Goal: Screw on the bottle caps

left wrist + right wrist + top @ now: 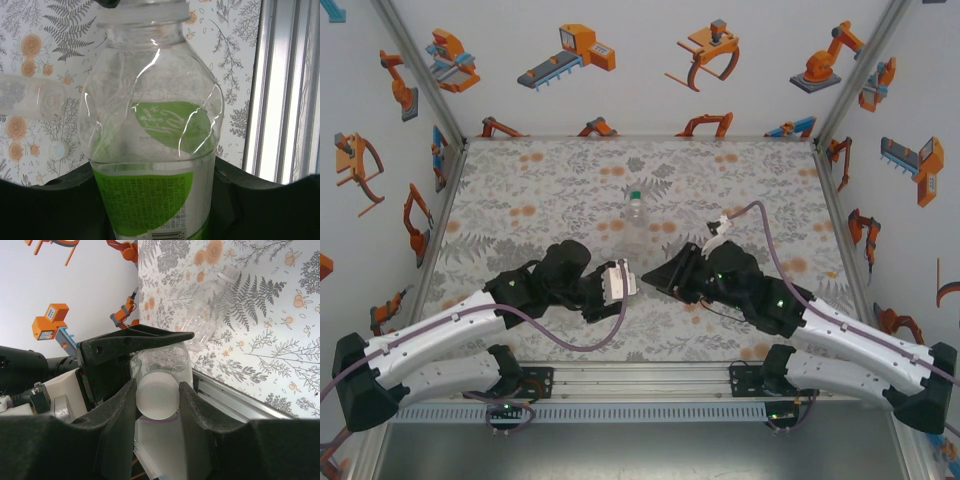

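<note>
Your right gripper (pixel 658 281) was closed narrowly on a white cap (pixel 157 395), pinching it across the rim with its flat top facing the wrist camera. Your left gripper (pixel 616 284) was clamped round the green-labelled bottle (pixel 155 150), low on the body at the label, with the neck pointing away toward the other arm. Cap and bottle mouth met in the gap between the two arms, above the table (pixel 540 180). I could not tell whether the threads had caught.

The bottle looked empty. It was thin, clear plastic with creased, glinting walls, so I judged it light, slick and quick to dent. The labelled waist was the sensible place to hold it, and not too hard. The cap looked small, smooth and rigid. It seemed likely to slip while turning unless you held it squarely across the rim.

Farther out, a clear bottle (pixel 210 310) lay on its side on the fern-and-flower printed surface. A small white disc (pixel 57 149), perhaps a loose cap, lay near it. The clear bottle (pixel 636 215) lay mid-table, wearing a green cap (pixel 636 196).
</note>
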{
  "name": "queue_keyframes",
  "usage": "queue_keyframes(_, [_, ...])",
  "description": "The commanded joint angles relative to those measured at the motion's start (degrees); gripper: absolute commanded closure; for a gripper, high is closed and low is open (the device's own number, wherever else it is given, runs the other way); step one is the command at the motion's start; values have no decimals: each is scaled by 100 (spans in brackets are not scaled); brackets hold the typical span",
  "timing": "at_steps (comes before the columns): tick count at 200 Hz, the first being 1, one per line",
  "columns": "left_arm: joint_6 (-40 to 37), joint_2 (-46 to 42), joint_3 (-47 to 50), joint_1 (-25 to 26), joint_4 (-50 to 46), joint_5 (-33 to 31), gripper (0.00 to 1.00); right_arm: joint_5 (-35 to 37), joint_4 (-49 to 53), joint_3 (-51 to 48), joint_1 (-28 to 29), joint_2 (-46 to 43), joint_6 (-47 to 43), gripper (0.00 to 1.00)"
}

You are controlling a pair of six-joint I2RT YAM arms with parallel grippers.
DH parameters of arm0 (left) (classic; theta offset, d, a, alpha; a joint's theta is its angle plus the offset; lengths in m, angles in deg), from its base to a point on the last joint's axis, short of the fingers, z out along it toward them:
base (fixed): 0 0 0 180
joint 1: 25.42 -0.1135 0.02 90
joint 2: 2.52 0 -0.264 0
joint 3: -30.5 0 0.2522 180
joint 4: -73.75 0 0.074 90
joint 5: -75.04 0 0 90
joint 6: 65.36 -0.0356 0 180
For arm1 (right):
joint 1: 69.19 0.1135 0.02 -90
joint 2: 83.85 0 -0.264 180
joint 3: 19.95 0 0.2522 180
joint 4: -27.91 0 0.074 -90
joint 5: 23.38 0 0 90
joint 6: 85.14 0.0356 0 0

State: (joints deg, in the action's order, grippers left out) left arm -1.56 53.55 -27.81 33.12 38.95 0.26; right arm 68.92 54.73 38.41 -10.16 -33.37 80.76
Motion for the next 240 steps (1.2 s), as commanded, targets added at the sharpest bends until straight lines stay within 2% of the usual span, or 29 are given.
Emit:
queue_keyframes(1, [-155,-157,-132,128,1098,734,100,133,122,218,53,225,-39,85])
queue_keyframes(53, [-134,-202,-97,128,989,827,100,269,317,610,57,62,-1157,53])
queue_keyframes(84, [-138,-236,-100,123,891,866,100,376,646,950,47,-104,-2247,34])
queue_keyframes(95, [-137,-241,-102,127,849,901,100,413,796,1070,41,-163,-2690,30])
queue_keyframes(117, [-114,-251,-145,130,682,1025,100,330,1068,1407,37,-250,-3657,30])
queue_keyframes(146, [-94,-244,-250,131,371,1253,100,-273,1379,1822,33,-378,-5337,34])
queue_keyframes(196, [-184,-140,-586,126,-351,1956,100,-2712,1960,2002,36,-591,-8517,37])
queue_keyframes(220, [-150,-84,-704,130,-480,2141,100,-3432,1820,1748,39,-718,-9219,37])
queue_keyframes(240, [-93,-71,-694,132,-480,2152,100,-3789,1477,1489,38,-784,-9330,37])
